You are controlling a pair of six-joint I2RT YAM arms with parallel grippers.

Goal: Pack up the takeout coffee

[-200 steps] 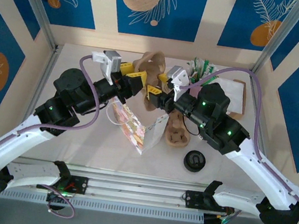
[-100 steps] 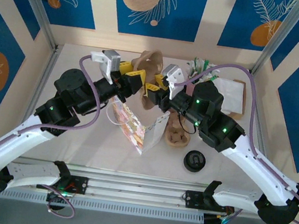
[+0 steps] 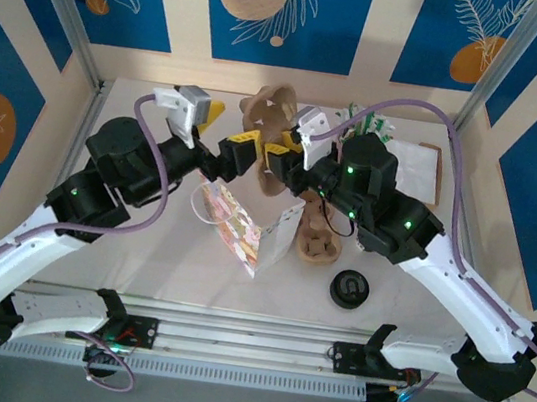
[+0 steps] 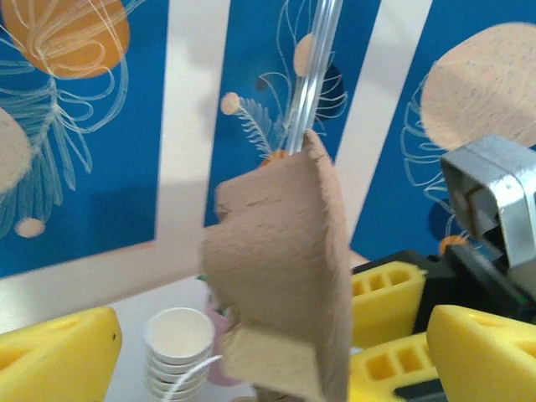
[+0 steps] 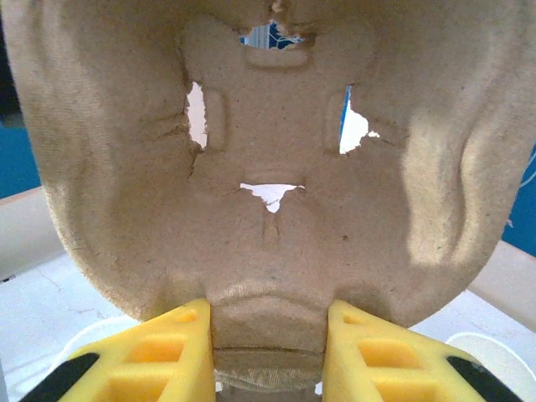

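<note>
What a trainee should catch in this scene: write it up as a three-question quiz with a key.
1. Multiple choice: what grips the pulp cup carrier by its narrow middle? A. the left gripper; B. the right gripper; C. nothing, it lies flat on the table.
2. True or false: the left gripper's yellow fingers stand wide apart, one on each side of the carrier.
3. Fill in: in the left wrist view, the stack of cups behind the carrier has no ___.

Key: 1 B; 2 true; 3 lids.
</note>
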